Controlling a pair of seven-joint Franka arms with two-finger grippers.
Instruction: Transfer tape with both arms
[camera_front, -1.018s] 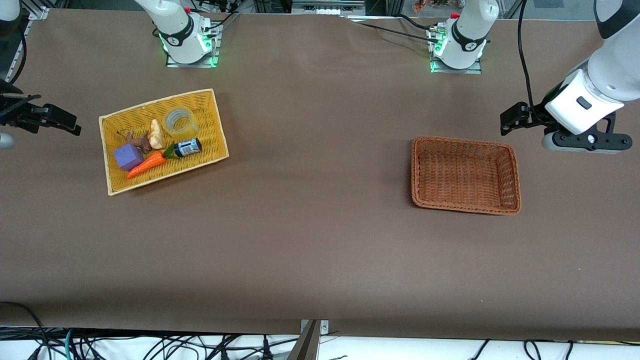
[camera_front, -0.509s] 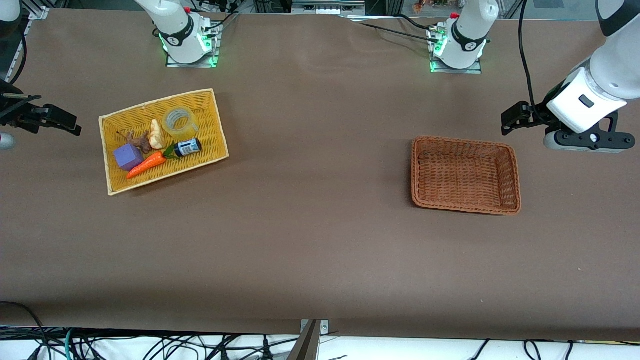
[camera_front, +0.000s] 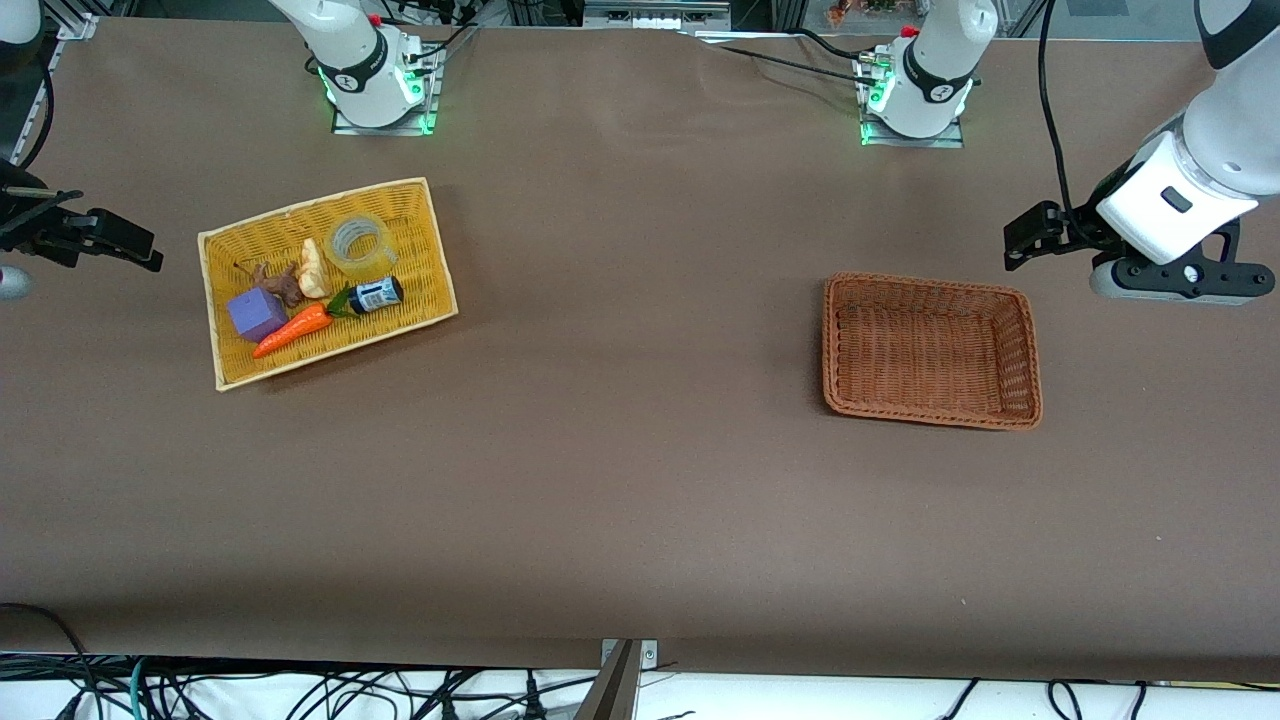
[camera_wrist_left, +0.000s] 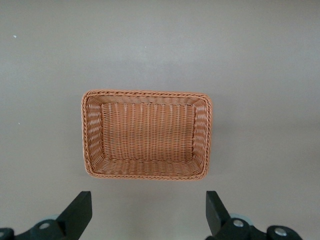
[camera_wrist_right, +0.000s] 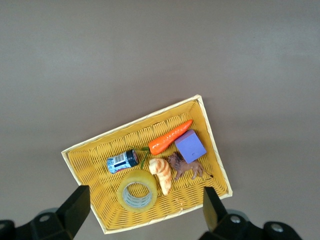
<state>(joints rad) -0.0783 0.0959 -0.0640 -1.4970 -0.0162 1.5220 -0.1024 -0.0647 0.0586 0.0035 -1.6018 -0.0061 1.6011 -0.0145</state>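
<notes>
Right gripper (camera_front: 120, 245): held in the air over the surface (camera_front: 640, 500) at the right arm's edge, short of the yellow basket (camera_front: 225, 375). Its fingers (camera_wrist_right: 75, 207) stand wide apart and empty, framing the basket in the right wrist view. Against the frames of the previous second its position is almost unchanged; no approach has begun.

Yellow basket: sits toward the right arm's end of the surface. The tape (camera_front: 360, 245) lies flat in the basket corner closest to the right arm's base, beside a pale figure (camera_front: 313, 268) and just above a small bottle (camera_front: 375, 295). A carrot (camera_front: 292, 330), purple block (camera_front: 256, 314) and brown figure (camera_front: 278, 285) fill the remainder. Tape untouched.

Brown basket (camera_front: 930, 420): empty, toward the left arm's end.

Left gripper (camera_front: 1035, 235): in the air over the left arm's edge of the surface, beside the brown basket. Fingers (camera_wrist_left: 80, 210) spread and empty. Over the last second it has hardly moved.

Assessment: transfer not started; the right arm appears best placed for the pickup.
</notes>
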